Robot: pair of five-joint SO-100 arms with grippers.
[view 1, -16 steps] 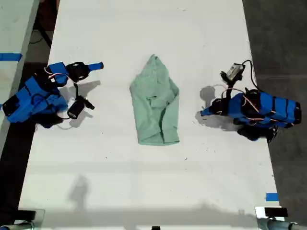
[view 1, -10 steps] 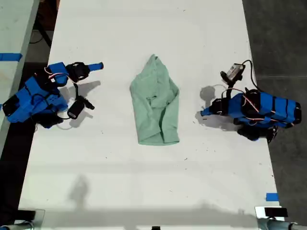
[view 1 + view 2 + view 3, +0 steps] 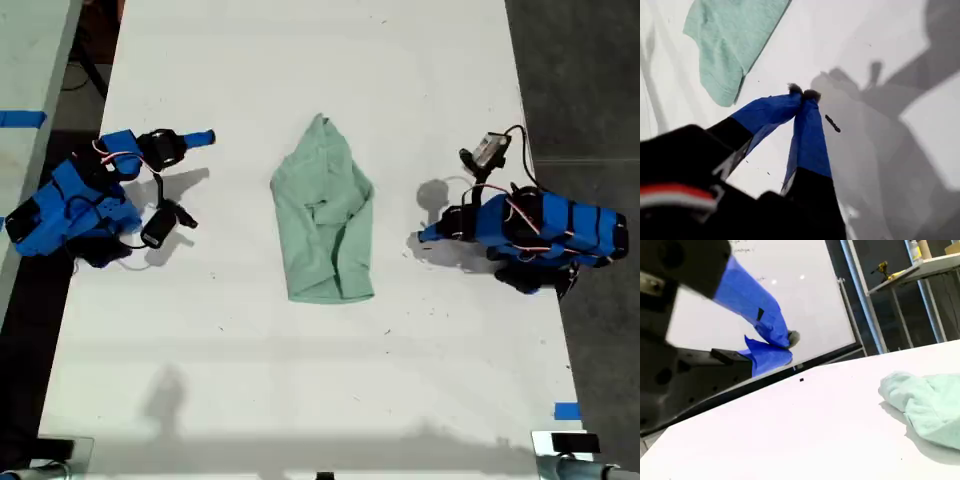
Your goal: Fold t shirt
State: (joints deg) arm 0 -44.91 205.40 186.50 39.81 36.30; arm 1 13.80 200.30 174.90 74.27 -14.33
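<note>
At the exterior view's left, my second gripper (image 3: 205, 137) is parked with tips together, clear of the t shirt (image 3: 324, 215) lying folded mid-table (image 3: 250, 380). At the right, my first gripper (image 3: 425, 237) is closed, empty. Folding appears finished; no further grasp seems required.

White table (image 3: 300, 380), blue tape (image 3: 566, 411), whiteboard (image 3: 790, 300) beyond.
</note>
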